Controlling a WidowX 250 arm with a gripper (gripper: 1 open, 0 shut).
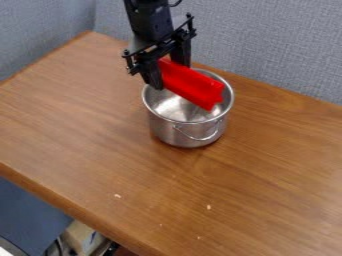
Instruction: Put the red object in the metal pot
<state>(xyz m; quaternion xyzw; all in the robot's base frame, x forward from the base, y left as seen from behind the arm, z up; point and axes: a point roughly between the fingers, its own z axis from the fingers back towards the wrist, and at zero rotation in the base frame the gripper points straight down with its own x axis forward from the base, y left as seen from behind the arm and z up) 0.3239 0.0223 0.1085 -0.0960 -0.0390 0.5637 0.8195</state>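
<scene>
A bright red elongated block, the red object [193,86], hangs tilted over the mouth of the metal pot [186,120], its lower end pointing toward the right rim. My black gripper [156,68] comes down from the top of the view and is shut on the block's upper left end, just above the pot's back-left rim. The shiny round pot stands on the wooden table with its inside showing bare metal.
The wooden table [94,140] stretches left and toward the front, with its front edge running diagonally at the lower left. A grey wall [267,40] stands behind the pot. Dark clutter lies below the table edge.
</scene>
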